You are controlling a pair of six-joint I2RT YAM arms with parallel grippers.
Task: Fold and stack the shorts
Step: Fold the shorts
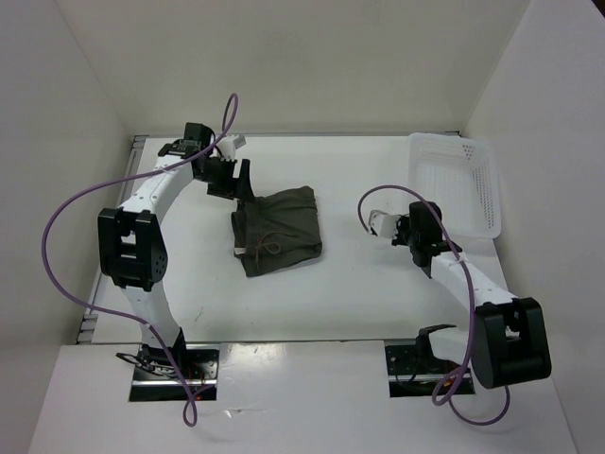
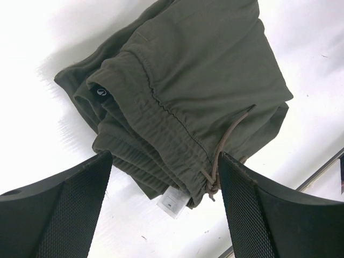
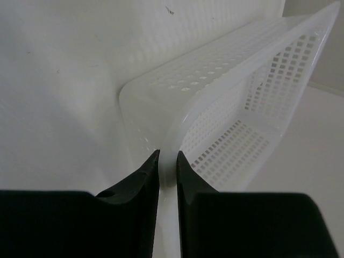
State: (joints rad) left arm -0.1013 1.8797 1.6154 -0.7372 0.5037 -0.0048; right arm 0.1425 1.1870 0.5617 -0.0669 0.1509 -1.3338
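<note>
One pair of dark green shorts (image 1: 277,230) lies folded in a soft square near the middle of the worktop (image 1: 359,293). The waistband is crinkly, with a brown string and a white tag. The left end effector (image 2: 165,157) is spread wide above the shorts. The right end effector (image 3: 167,156) is almost pressed together at the white basket (image 3: 279,75) rim. It pinches the rim.
</note>
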